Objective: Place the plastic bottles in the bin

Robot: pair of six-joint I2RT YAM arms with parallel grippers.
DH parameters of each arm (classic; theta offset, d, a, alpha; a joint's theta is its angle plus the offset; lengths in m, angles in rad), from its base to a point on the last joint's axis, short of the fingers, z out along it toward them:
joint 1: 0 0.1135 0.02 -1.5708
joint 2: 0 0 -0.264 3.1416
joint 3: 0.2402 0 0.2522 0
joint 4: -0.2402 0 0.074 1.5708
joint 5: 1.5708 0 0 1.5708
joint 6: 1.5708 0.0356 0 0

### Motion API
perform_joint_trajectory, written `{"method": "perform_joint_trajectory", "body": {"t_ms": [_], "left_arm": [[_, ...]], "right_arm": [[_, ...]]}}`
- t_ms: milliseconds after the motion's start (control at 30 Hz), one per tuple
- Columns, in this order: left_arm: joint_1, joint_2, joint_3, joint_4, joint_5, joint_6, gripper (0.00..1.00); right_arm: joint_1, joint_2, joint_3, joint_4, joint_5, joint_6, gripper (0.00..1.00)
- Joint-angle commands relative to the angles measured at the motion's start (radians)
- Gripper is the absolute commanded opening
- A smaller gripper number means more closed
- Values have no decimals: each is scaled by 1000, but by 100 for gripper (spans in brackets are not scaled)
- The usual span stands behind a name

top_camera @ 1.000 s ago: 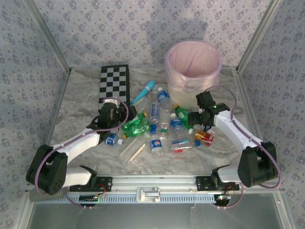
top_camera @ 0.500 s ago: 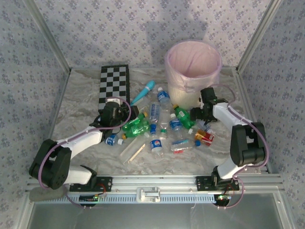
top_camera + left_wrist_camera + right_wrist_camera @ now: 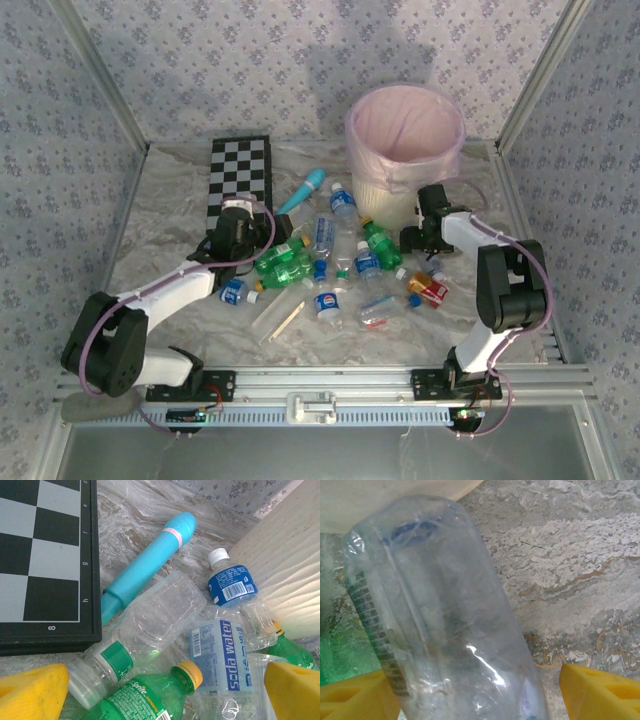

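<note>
Marbled worktop: a crinkled, grey-veined sheet, matte and uneven, so nothing on it lies quite flat.
bin: round, cream-walled, with a thin pink liner bag folded over the rim. It stands upright with its mouth open, ready for drops from above.
checkerboard: a flat, rigid black-and-white board, well to the left of the bin and no part of the job.
right claw: down low, just beside the bin's base. Its yellow pads stand either side of a clear bottle, with a gap on one side, so I judge it parted and not yet gripping.
left claw: spread wide and holding nothing, hanging over the pile's edge farthest from the bin, likely lining up on the green bottle.
plastic bottles: a loose heap on their sides in front of the bin, some touching its wall. They are thin and glossy, several dented, clear with blue labels or green with yellow caps, and look light and springy to squeeze.
teal wand: smooth and round-tipped, slanting between the checkerboard and the bin.
</note>
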Motion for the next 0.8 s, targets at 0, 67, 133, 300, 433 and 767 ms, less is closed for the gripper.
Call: {"method": "perform_joint_trajectory", "body": {"t_ms": [0, 67, 133, 300, 433, 767], "left_arm": [[-6, -8, 34, -25, -11, 6, 100], [-5, -12, 32, -28, -17, 0, 100], [-6, -17, 29, -28, -23, -6, 100], [-6, -30, 21, -29, -36, -14, 100], [-6, -38, 21, -32, -50, -15, 100], [-5, -110, -32, -38, -157, -46, 100]], "right_arm": [[-3, 16, 6, 20, 15, -22, 78], [-5, 16, 1, 28, 16, -26, 74], [-5, 16, 0, 32, 18, -29, 70], [-5, 5, -8, 43, 27, -35, 62], [-7, -22, -22, 58, 37, -37, 56], [-33, -197, -111, 144, 81, 18, 47]]}}
